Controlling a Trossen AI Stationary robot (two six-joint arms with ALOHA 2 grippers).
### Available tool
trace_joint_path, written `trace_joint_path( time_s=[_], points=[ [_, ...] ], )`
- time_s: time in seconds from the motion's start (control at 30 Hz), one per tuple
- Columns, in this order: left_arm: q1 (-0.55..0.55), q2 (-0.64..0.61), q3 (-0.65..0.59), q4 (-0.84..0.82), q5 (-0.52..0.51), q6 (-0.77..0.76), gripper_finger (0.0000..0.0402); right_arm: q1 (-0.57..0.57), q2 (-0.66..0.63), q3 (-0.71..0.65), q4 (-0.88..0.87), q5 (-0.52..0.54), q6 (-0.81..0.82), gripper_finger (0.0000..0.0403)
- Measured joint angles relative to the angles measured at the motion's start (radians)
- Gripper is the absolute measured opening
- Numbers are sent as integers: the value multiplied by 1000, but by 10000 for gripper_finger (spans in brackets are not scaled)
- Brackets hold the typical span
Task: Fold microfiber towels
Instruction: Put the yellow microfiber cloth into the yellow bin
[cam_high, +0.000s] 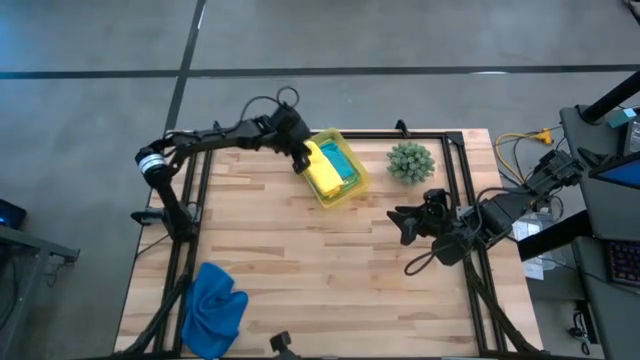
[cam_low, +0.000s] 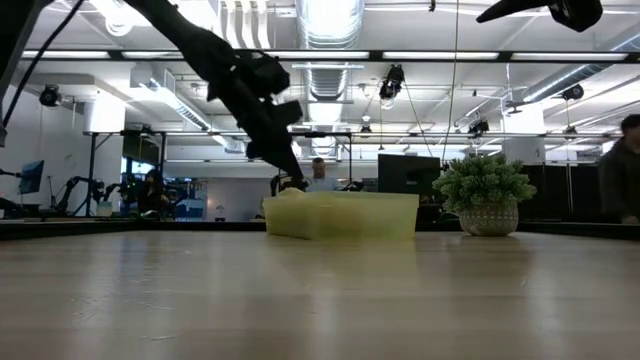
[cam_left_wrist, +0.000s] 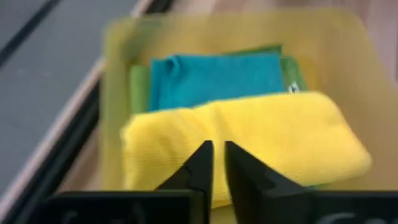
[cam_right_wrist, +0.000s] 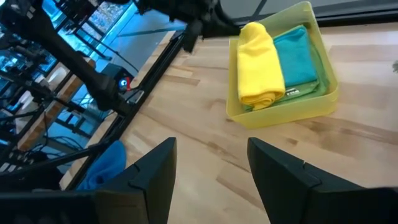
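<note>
My left gripper (cam_left_wrist: 214, 163) hovers over bin (cam_high: 358, 184), fingers nearly together, empty. Left wrist view alone shows lime green towel (cam_left_wrist: 138, 87) under teal towel (cam_left_wrist: 214, 78) and folded yellow towel (cam_left_wrist: 273, 134). High view alone: blue towel (cam_high: 213, 308) crumpled at table's near-left edge. Right gripper (cam_right_wrist: 210, 165) spread apart, idle near plant (cam_high: 411, 161).

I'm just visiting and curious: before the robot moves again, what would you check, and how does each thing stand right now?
1. Folded yellow microfiber towel inside the translucent yellow-green plastic bin: ok.
2. Teal towel and lime green towel underneath in the bin: ok.
3. Left gripper at the bin, jaws nearly shut, holding nothing: ok.
4. Royal blue towel folded: not ok, crumpled at the table's near left corner.
5. Right gripper open and empty: ok.
</note>
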Motion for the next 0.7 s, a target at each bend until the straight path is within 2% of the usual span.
trace_joint_path(
  time_s=[0.03, 0.1, 0.27, 0.4, 0.7],
  points=[
    [-10, 14, 0, 1, -1, 0, 16, -4, 0, -1, 0, 0, -1, 192],
    [-29, 42, 2, -7, -26, 0, 15, -9, 0, -1, 1, 0, -1, 192],
    [-50, 93, 22, -127, -194, 14, 11, -10, 0, -1, 4, -7, -3, 192],
    [-49, 87, 32, -156, -220, 31, 1, -10, 0, -1, 5, -12, -9, 192],
    [-49, 53, 72, -87, -226, 86, 0, -12, 0, -1, 7, -30, -18, 192]
  ],
)
